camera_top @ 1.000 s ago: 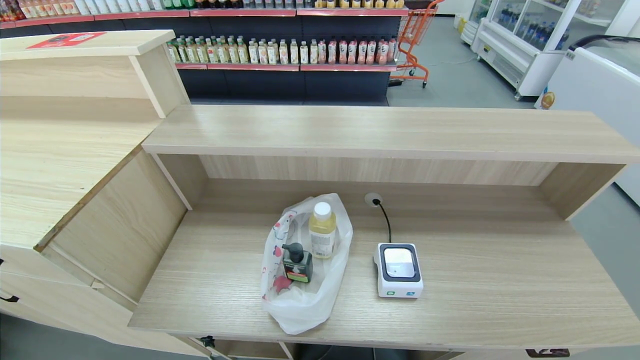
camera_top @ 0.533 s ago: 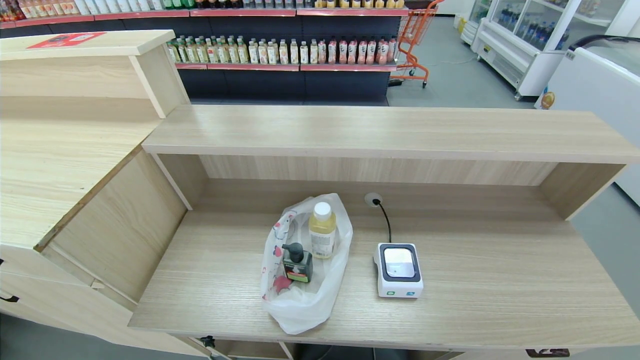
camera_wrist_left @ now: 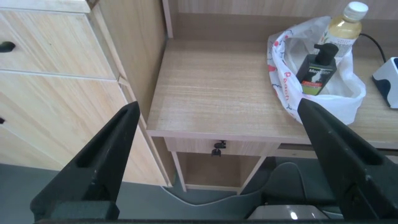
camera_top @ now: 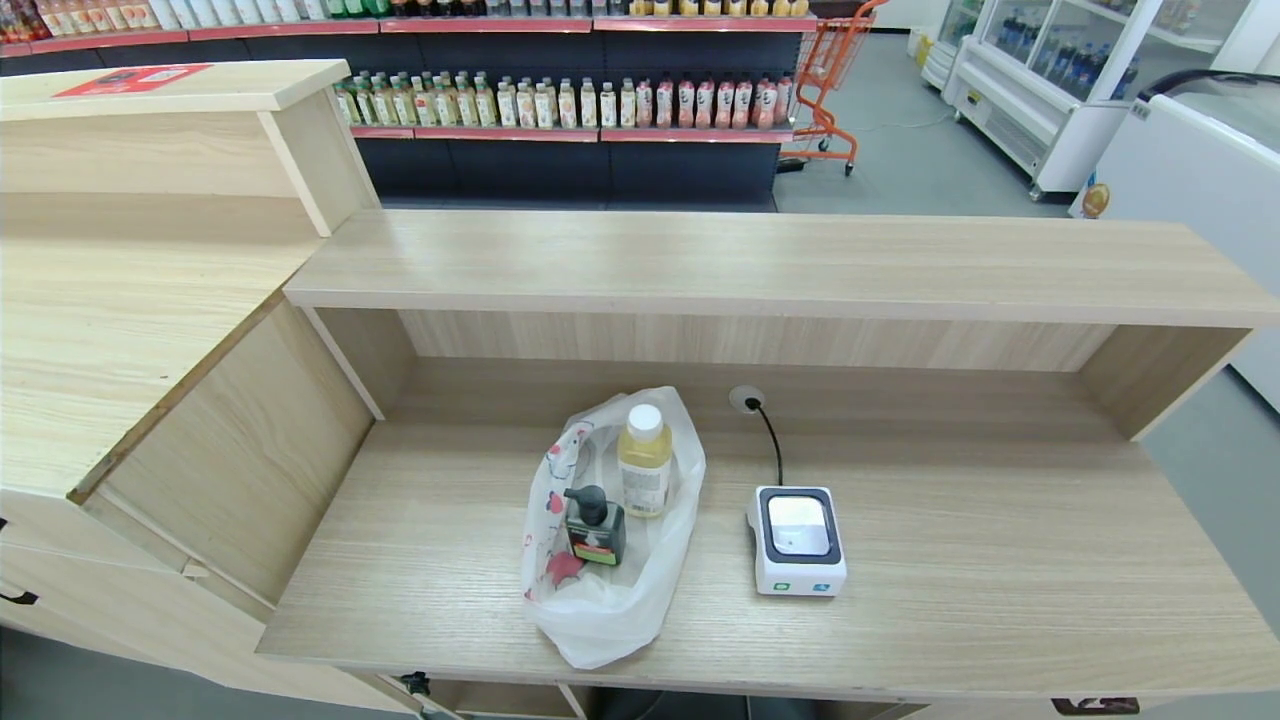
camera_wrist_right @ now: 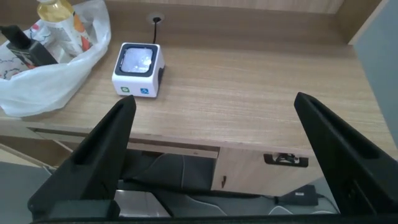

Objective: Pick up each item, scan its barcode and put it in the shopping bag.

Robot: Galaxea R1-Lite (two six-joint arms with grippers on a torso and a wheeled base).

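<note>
A white plastic shopping bag lies open on the wooden counter. Inside it stand a yellow juice bottle with a white cap and a dark pump bottle. A white barcode scanner sits just right of the bag. My left gripper hangs open and empty off the counter's near edge, left of the bag. My right gripper is also open and empty, off the near edge and right of the scanner.
A black cable runs from the scanner to a hole in the counter's back. A raised shelf overhangs the rear, and a tall side cabinet walls the left. Bare counter stretches right of the scanner.
</note>
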